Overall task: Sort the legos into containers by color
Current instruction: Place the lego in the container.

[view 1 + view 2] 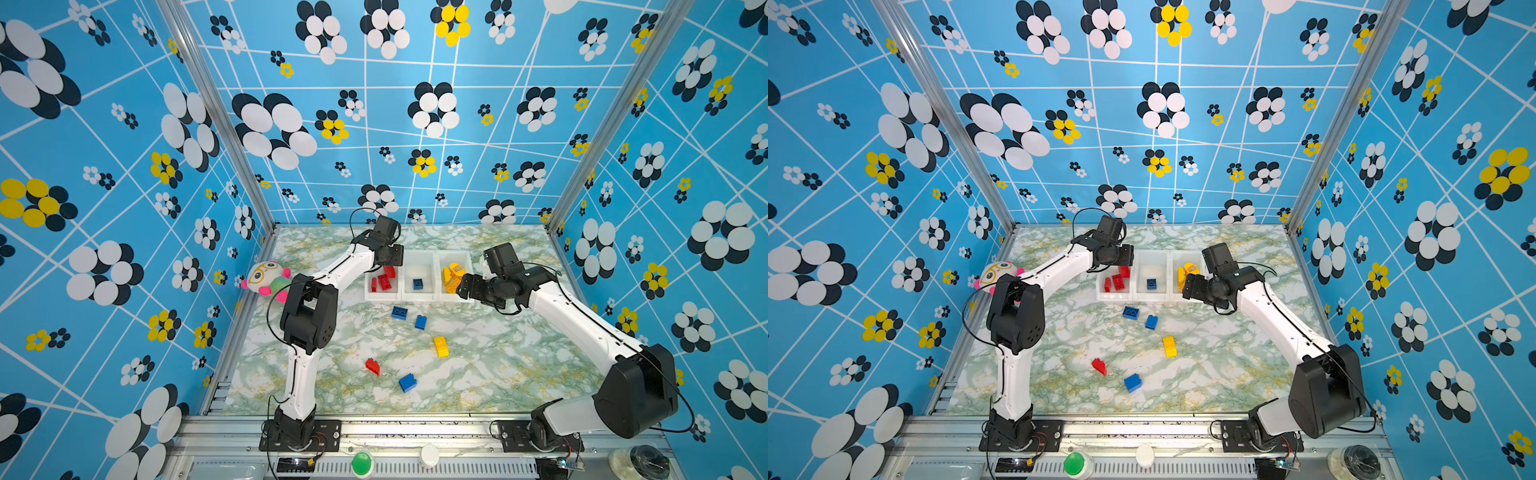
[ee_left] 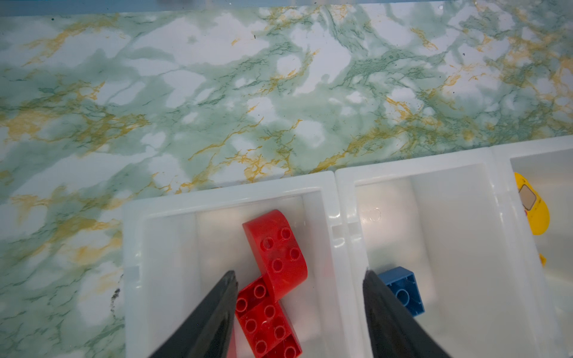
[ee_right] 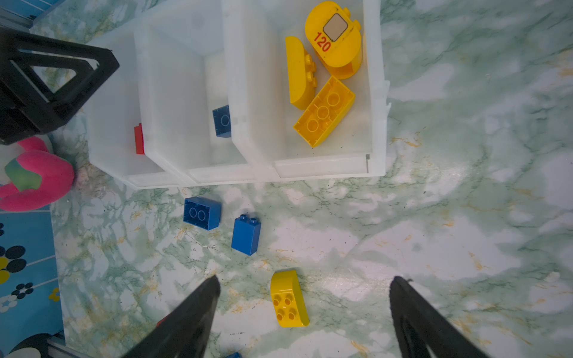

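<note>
Stock as I read it from my station.

Left end effector: jaws apart, nothing between them; it hangs over the red container. I count a curved red brick just ahead of the fingertips and a flat red brick below them, touching each other.

Middle container: just beside the left end effector, on the side toward the right arm; it holds one blue brick.

Right end effector: jaws wide apart, holding nothing; it hangs over the table in front of the containers.

Yellow container: ahead of the right end effector. It holds a round yellow piece with a grey mark and red "120", a curved yellow brick and an upturned yellow brick.

Loose on the table, between the right end effector's fingers: one curved yellow brick. Ahead of it, nearer the containers: a blue brick on its side and an upturned blue brick, near each other but apart.

Loose in both top views, nearest the arm bases: a red brick and a blue brick.

Plush toy: pink and green, beside the left arm, apart from the containers.
</note>
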{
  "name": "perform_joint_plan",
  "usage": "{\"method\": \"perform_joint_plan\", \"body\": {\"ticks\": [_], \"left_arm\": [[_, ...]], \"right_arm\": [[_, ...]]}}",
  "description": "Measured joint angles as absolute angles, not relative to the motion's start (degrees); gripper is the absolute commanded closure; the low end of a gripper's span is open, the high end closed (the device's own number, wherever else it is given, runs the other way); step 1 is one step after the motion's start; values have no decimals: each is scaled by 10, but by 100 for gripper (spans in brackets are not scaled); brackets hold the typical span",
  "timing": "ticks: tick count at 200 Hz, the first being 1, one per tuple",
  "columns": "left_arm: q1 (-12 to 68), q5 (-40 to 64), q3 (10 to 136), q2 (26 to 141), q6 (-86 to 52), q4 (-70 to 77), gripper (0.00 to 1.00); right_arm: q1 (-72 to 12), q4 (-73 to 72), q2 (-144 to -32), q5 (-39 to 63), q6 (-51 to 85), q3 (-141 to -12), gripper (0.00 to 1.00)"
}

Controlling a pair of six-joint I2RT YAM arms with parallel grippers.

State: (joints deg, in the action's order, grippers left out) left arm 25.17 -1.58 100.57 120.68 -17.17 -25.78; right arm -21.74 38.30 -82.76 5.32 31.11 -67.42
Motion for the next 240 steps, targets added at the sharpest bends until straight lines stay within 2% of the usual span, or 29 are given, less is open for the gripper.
{"method": "perform_joint_plan", "body": {"ticks": [45, 108, 172, 240], "left_arm": [[252, -15, 973, 1190, -176, -237, 29], [253, 2, 867, 1099, -200, -209, 21], [264, 32, 745, 985, -228, -187, 13], [267, 60, 628, 861, -255, -186, 9]], "right_arm": [[-217, 383, -828, 57, 311, -674, 12], [-229, 383, -828, 64, 315, -639, 12], [-279, 383, -828, 50, 323, -601, 12], [-342, 379, -836, 27, 329, -581, 13]]}}
